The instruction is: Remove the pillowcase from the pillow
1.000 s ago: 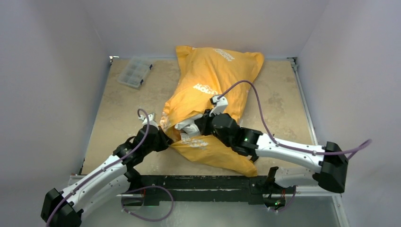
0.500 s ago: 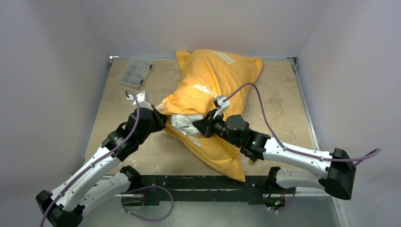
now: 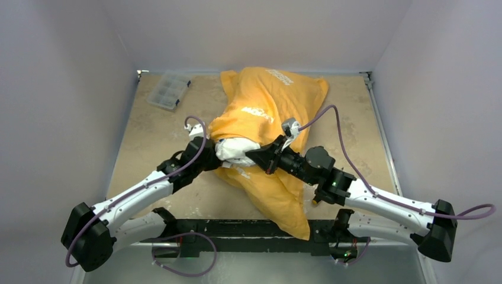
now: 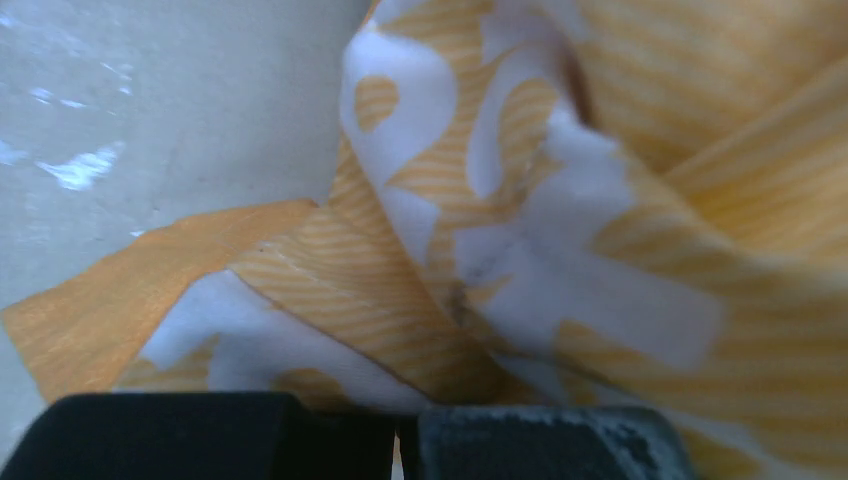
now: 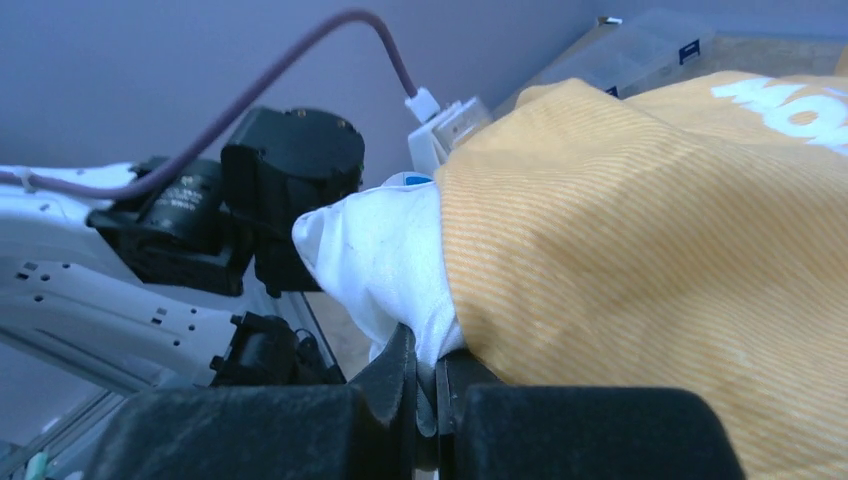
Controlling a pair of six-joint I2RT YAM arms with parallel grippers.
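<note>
The orange-yellow pillowcase (image 3: pixel 266 100) lies across the middle of the table, white lettering up, with its loose end draped toward the front edge. A white corner of the pillow (image 3: pixel 237 149) pokes out of its open end. My left gripper (image 3: pixel 212 155) is at the left of that opening, shut on the pillowcase cloth (image 4: pixel 690 120); its tips (image 4: pixel 400 440) meet at the frame's bottom. My right gripper (image 3: pixel 256 157) is at the right of the opening. In the right wrist view it (image 5: pixel 432 390) is shut on the pillow's white corner (image 5: pixel 380 260) beside the orange cover (image 5: pixel 650 250).
A clear plastic box (image 3: pixel 169 90) sits at the back left of the tan table (image 3: pixel 154 136). Grey walls close in the left, back and right sides. A black rail (image 3: pixel 248 228) runs along the front edge. The left arm's wrist (image 5: pixel 290 160) is close to my right gripper.
Both grippers have kept their holds. More white pillow shows at the opening. The right gripper has risen, and the pillowcase's loose end still lies toward the front edge.
</note>
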